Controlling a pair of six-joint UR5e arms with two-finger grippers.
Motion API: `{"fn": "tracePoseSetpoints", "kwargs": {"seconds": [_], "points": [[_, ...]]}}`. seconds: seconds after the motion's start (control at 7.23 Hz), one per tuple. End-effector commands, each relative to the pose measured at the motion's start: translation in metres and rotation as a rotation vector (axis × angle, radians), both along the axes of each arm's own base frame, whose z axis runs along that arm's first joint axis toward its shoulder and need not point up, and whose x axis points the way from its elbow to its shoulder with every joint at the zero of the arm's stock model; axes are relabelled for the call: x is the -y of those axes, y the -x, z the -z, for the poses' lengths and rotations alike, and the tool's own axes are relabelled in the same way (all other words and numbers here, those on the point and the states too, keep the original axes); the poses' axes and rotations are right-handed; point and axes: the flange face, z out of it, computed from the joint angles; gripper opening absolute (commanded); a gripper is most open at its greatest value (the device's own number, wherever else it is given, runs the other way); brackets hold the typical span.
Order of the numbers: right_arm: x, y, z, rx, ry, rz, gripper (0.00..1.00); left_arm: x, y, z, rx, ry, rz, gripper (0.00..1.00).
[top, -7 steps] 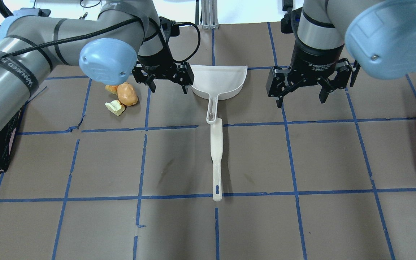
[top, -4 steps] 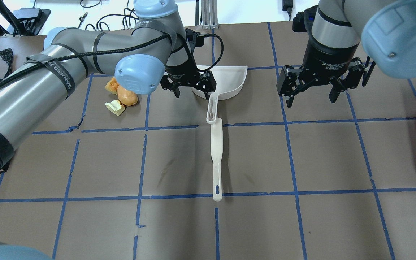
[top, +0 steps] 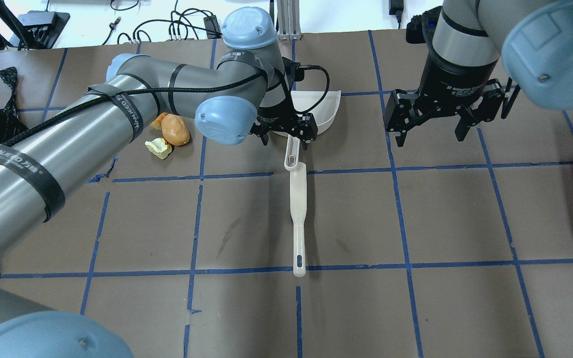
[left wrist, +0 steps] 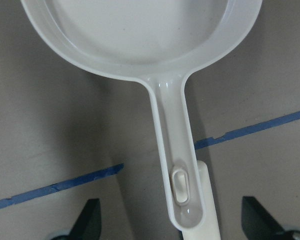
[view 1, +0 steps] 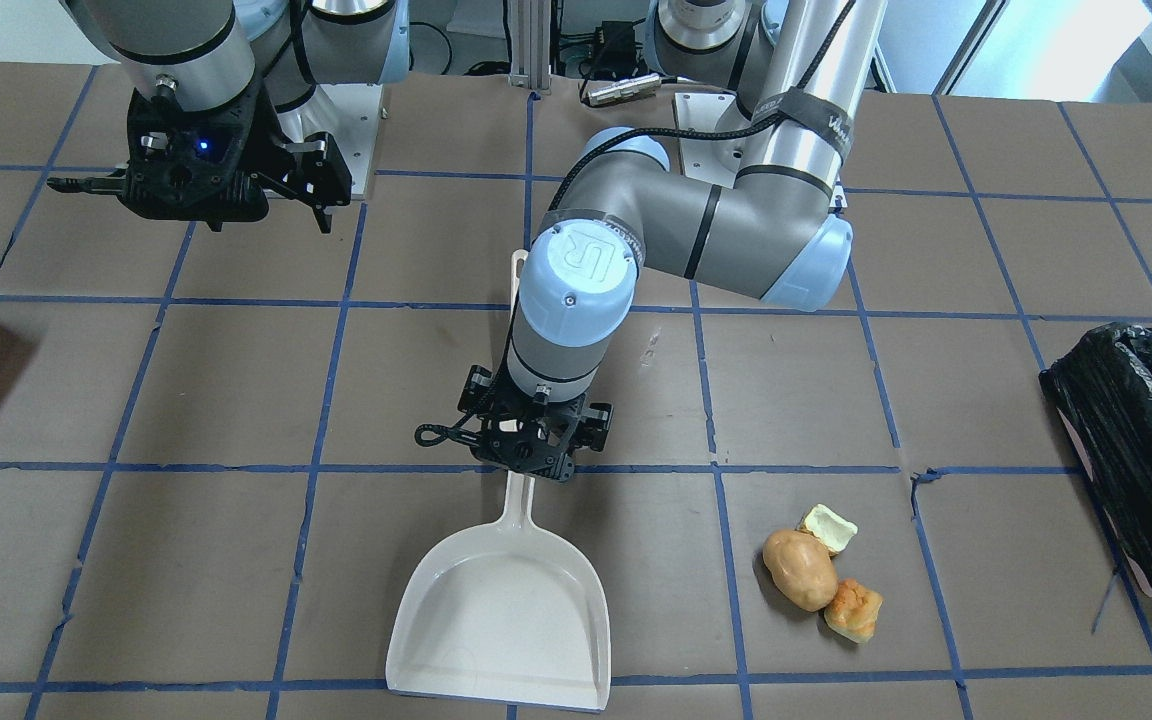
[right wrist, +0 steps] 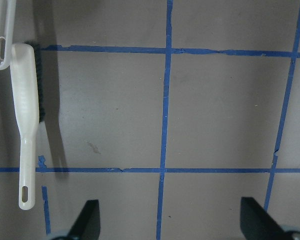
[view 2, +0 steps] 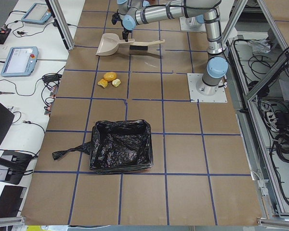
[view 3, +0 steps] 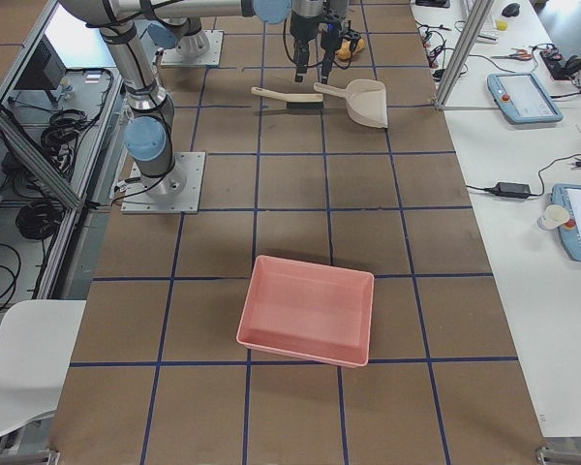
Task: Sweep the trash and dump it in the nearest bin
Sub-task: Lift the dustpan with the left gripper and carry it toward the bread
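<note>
- Your left gripper point(top: 286, 141) is hovering low over the handle of the dustpan point(view 1: 496, 620). Its pincer is standing wide, with one finger point(left wrist: 87, 222) on each side of the handle and neither touching it.
- The dustpan is lying flat on the table point(top: 455, 219), its open mouth pointing away from the robot.
- The brush point(top: 298, 219) is lying in line with it. Its bristle end is meeting the tip of the dustpan's handle, and its own handle is pointing back toward the robot.
- Your right gripper point(top: 430, 135) is hanging above the table on the dustpan's other side, pincer also wide and gripping nothing.
- The trash is sitting in one small cluster on the left arm's side of the dustpan. The bread-like chunk point(view 1: 854, 610) is touching the potato-shaped lump point(view 1: 799, 570), and the pale hollow scrap point(view 1: 828, 527) is lying just beside them.
- The bin point(view 1: 1086, 410), lined with a black bag, is standing well beyond the trash toward the table's left end.
- The pink box point(view 3: 300, 349) is standing toward the opposite end.
</note>
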Motion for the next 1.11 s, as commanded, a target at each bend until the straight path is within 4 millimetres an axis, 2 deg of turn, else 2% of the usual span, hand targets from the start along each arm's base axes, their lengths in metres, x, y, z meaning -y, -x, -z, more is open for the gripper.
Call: {"fn": "tracePoseSetpoints", "kwargs": {"seconds": [0.0, 0.28, 0.42, 0.55, 0.83, 0.97], "points": [[0.0, -0.001, -0.001, 0.001, 0.005, -0.003, 1.0, -0.005, 0.004, 0.015, 0.031, -0.008, -0.014, 1.0], [0.0, -0.002, -0.001, 0.001, 0.005, -0.003, 1.0, -0.007, 0.005, 0.028, 0.043, -0.036, -0.086, 0.98], [-0.001, -0.003, -0.001, 0.0, 0.004, -0.003, 1.0, -0.007, 0.005, 0.029, 0.04, -0.03, -0.094, 0.98], [-0.001, -0.003, -0.001, 0.0, 0.004, -0.003, 1.0, -0.007, 0.005, 0.031, 0.04, -0.03, -0.094, 0.92], [-0.001, -0.003, -0.001, 0.0, 0.004, -0.001, 1.0, -0.002, 0.007, 0.033, 0.027, 0.0, -0.09, 0.89], [-0.001, -0.004, 0.0, 0.001, 0.002, 0.001, 1.0, -0.001, 0.007, 0.036, 0.028, -0.003, -0.09, 0.84]]}}
